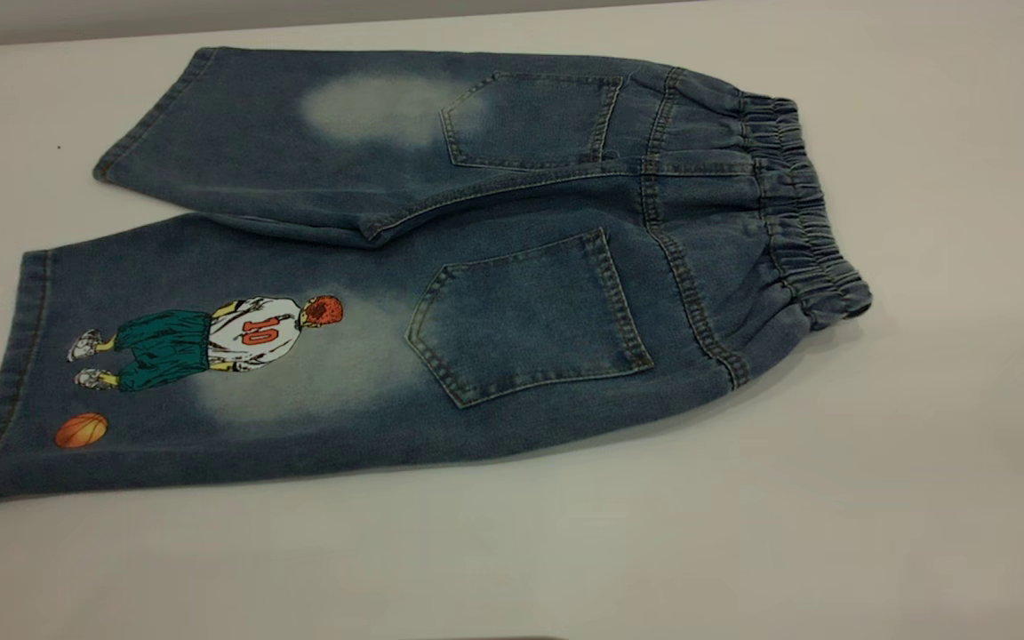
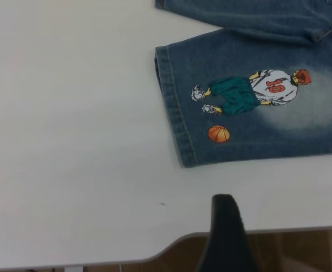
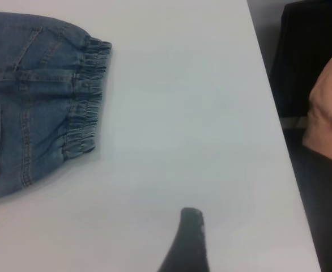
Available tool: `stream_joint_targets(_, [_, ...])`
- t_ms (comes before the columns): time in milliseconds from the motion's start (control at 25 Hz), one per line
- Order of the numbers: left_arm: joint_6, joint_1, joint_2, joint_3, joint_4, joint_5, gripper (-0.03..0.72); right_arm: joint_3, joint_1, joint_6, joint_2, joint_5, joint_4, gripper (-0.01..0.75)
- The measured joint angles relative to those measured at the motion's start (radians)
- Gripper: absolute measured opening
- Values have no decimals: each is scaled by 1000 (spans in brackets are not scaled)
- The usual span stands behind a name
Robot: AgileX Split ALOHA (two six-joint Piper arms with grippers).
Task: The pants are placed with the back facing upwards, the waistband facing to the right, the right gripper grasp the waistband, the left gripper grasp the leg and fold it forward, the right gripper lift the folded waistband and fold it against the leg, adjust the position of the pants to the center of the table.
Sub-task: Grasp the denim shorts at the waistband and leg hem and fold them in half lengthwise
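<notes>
Printed leg (image 1: 210, 373) sits nearest the camera, hem at far left, flat on the table (image 1: 921, 444). Pants (image 1: 441, 267) lie back-up, unfolded, both pockets showing; plain leg behind the printed one, the two overlapping slightly at the crotch seam. Waistband (image 1: 801, 209) at right, gathered and a bit curled at its near corner.

Left gripper (image 2: 225, 226): only one dark fingertip in its wrist view, hanging off the table's near edge, well clear of the leg hem (image 2: 174, 107). Can't tell if fingers are spread or closed. Right gripper (image 3: 190, 238): same story, one fingertip visible over bare table, apart from the waistband (image 3: 86, 96), finger state unknown. Nothing grasped by either.

No step started, by my read.

Risks:
- stiff denim, low hem: pinch may skate over the edge or catch one layer only
- elastic band bunches, so the right grasp could slip
- uneven lift drags the pants off-centre
</notes>
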Motion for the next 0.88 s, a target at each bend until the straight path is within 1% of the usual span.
stream_joint_targets(560, [0,0,0,0,0,0,461,0,0,0,0,0,0,580])
stream_joint_targets(760, [-29,0,24,-2,-3,0,461,-11,0,13,2,-15,5,580])
stream_joint_targets(840, [-32,0,82,-20,-6,-28,461,-47,0,37,27,-46,13,580])
stream_joint_targets(880, [-36,0,124,-32,-11,-59,461,-70,0,44,52,-67,19,580])
